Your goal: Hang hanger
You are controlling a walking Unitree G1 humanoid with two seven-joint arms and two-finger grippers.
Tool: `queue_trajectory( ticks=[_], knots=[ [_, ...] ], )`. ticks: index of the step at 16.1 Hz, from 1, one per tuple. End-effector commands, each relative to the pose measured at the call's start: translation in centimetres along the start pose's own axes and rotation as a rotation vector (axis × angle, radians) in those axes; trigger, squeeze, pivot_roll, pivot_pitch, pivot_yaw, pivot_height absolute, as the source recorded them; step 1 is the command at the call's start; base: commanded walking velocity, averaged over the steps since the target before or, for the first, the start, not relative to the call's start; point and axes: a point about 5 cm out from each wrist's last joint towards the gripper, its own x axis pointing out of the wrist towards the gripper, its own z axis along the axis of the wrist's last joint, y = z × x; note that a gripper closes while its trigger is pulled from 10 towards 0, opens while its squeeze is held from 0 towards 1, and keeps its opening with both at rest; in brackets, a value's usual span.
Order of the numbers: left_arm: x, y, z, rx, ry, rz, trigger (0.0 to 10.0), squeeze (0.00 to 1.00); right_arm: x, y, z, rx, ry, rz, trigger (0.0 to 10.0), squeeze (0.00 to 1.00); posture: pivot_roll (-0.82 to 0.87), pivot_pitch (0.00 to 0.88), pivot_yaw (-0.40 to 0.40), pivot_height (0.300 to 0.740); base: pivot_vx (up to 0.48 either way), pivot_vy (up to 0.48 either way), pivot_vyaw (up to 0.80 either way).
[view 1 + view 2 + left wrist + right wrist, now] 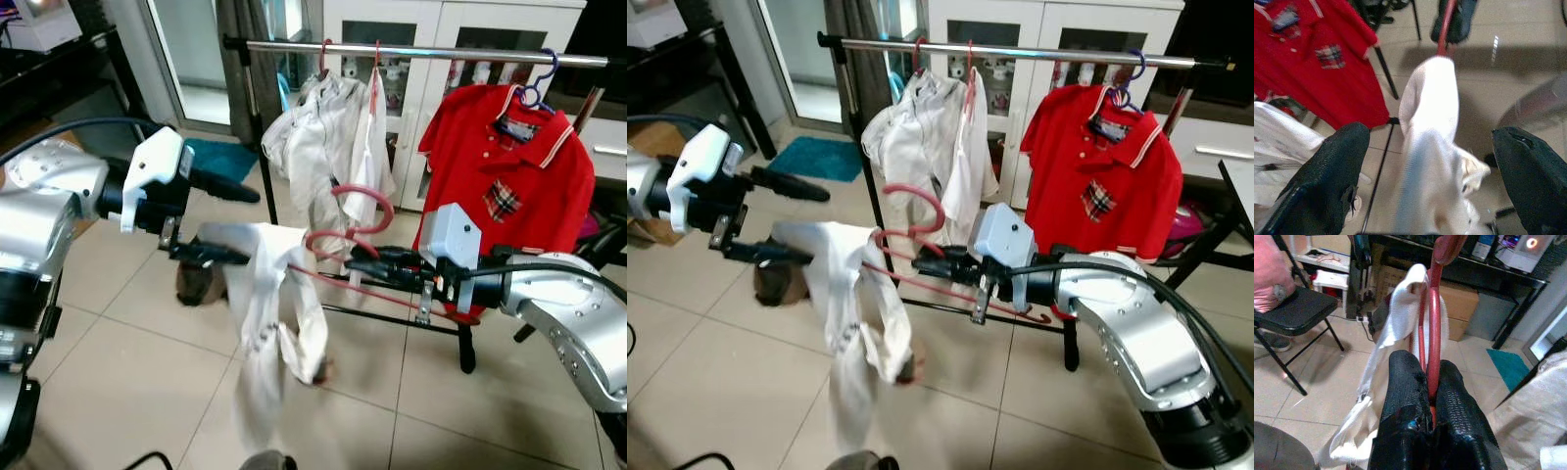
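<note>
Left eye view: a tiled floor (118, 323) before a clothes rail (421, 51).
Right end effector (358, 264): fingers clamped narrow on the red hanger (348, 220), held below the rail.
Hanger load: a white garment (269, 313) draped over its far end, sagging toward the floor.
Left end effector (220, 220): fingers spread wide, the lower one at the garment's upper edge.
Rail: white clothes (328, 137) and a red polo shirt (509, 166) hanging.
</note>
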Motion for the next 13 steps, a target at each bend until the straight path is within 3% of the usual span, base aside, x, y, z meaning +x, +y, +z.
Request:
queue_trajectory(
  ticks=[1, 2, 13],
  knots=[
    [-0.2, 0.3, -0.5, 0.017, 0.061, -0.026, 2.4, 0.0, 0.3, 0.1, 1.2, -0.052, -0.039, 0.05, 10.0, 0.0, -0.02, 0.0, 0.087, 0.74, 0.0, 0.0, 0.0],
    [-0.1, 0.5, -1.2, 0.02, 0.086, -0.027, 0.0, 0.0, 0.4, 0.2, 1.3, -0.058, -0.038, 0.075, 10.0, 0.0, -0.02, 0.0, 0.086, 0.74, 0.0, 0.0, 0.0],
    [1.5, 1.1, -1.8, 0.039, 0.125, -0.09, 0.0, 0.0, 1.0, 0.3, 2.0, -0.067, -0.062, 0.119, 10.0, 0.0, -0.03, 0.0, 0.1, 0.74, 0.0, 0.0, 0.0]
  ],
)
